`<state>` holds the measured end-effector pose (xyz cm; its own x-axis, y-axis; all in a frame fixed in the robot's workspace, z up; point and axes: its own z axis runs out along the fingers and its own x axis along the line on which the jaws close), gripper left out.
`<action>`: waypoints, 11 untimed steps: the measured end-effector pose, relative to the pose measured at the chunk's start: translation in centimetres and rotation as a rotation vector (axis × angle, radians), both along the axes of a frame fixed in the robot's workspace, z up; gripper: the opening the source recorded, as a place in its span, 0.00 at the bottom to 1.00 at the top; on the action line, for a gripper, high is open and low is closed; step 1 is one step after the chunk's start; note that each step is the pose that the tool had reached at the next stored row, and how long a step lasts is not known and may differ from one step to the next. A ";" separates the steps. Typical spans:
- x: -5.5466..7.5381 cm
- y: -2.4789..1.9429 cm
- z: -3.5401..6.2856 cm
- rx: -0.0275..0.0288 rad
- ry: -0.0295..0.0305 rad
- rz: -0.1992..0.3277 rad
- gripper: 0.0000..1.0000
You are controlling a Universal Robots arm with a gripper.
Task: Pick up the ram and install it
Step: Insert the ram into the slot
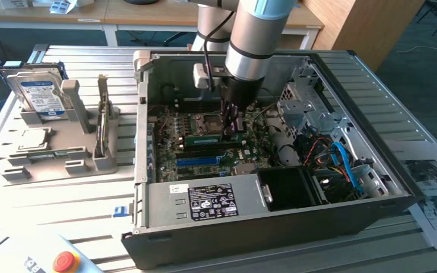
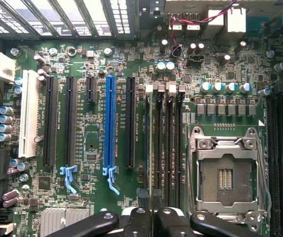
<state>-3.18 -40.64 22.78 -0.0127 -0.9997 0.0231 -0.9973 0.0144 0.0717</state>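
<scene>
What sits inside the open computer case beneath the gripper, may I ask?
The motherboard, memory slots and an empty processor socket; the gripper hides what lies directly beneath it.

The arm (image 1: 250, 40) is silver-grey tubing with a light-blue cap, ending in a black gripper (image 1: 231, 125) with round screws.

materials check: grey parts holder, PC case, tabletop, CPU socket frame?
Grey parts holder: matte grey plastic by its look, blocky moulded or printed shapes.
PC case: sheet metal, dark painted outside, bare silver inside with punched holes.
Tabletop: likely aluminium, pale satin sheen, parallel slots.
CPU socket frame: bright polished metal, reflective glints.
</scene>
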 end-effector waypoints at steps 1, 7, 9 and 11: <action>0.0 0.03 0.00 -0.0001 0.0000 0.000 0.12; 0.0 0.04 0.00 -0.0001 0.0000 0.000 0.12; 0.0 0.03 0.00 0.0000 0.0000 0.000 0.12; 0.0 -0.01 0.00 0.0000 0.0000 0.000 0.12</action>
